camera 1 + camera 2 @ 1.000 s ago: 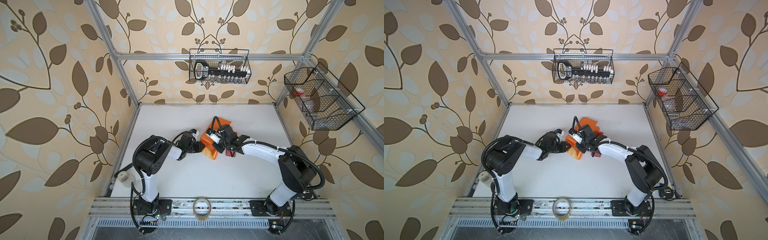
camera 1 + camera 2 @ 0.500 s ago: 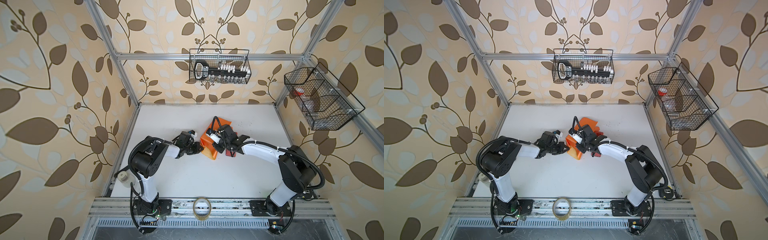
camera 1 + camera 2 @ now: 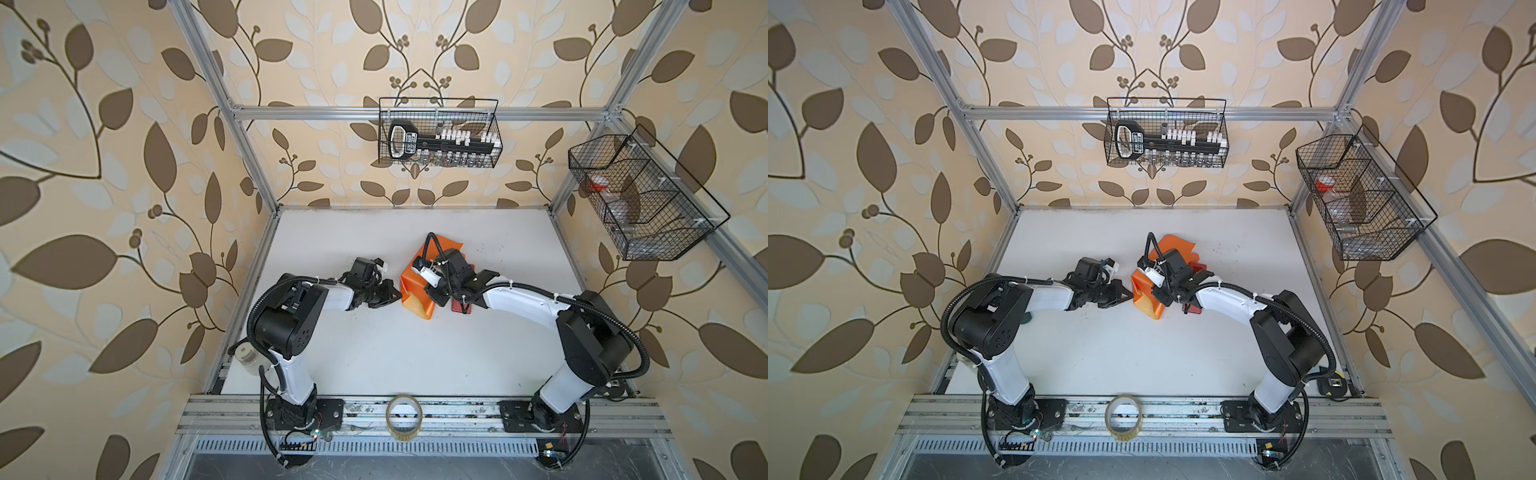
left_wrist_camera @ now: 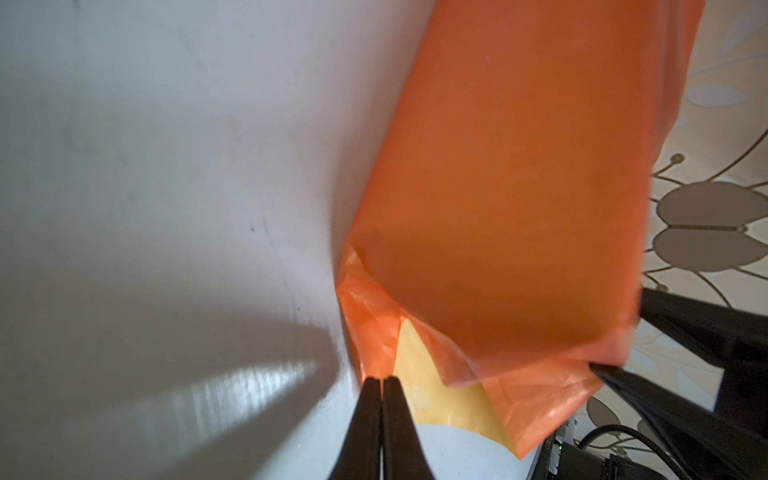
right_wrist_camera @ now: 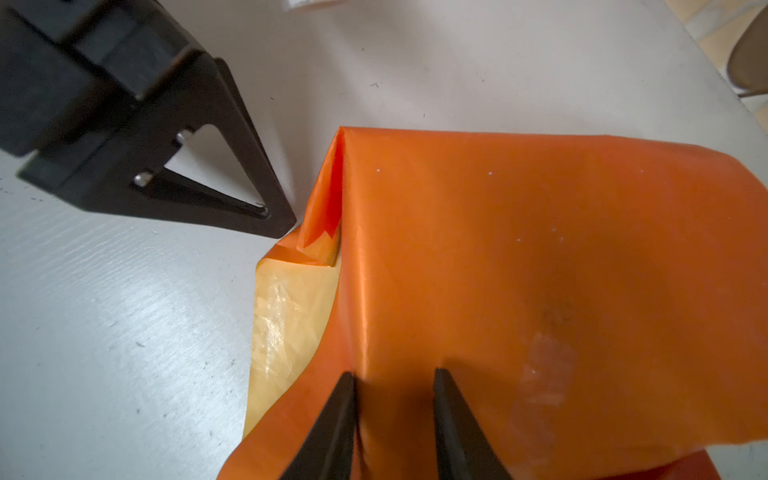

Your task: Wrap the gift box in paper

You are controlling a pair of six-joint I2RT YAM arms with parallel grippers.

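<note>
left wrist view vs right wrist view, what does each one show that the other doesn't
Only the left wrist view: the long side face of the thin orange wrapping paper, seen running away lengthwise.
Only the right wrist view: a clear tape patch on the paper's top face and a red edge poking out beneath it.
Both: the paper's yellow-tan underside, the white table, the left hand shut at the folded corner, and the right hand open, tips resting on top.
</note>
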